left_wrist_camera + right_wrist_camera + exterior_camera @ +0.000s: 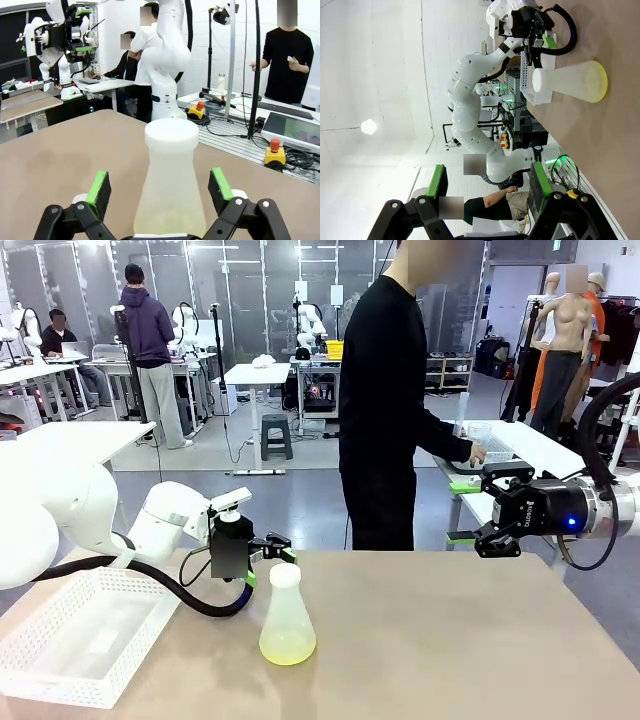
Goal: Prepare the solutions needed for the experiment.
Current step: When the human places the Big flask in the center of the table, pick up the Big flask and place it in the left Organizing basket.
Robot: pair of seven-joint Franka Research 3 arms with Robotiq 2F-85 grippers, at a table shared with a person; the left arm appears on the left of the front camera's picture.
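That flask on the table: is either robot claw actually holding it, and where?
No. The left gripper is open, its fingers apart from either side of the flask; the right gripper is open and empty.

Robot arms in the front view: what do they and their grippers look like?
Both arms are glossy white with rounded joints. The left gripper is black with green finger pads, and a thick black hose loops beneath its wrist. The right gripper is black too, with green pads, white lettering, a blue light and a black cable.
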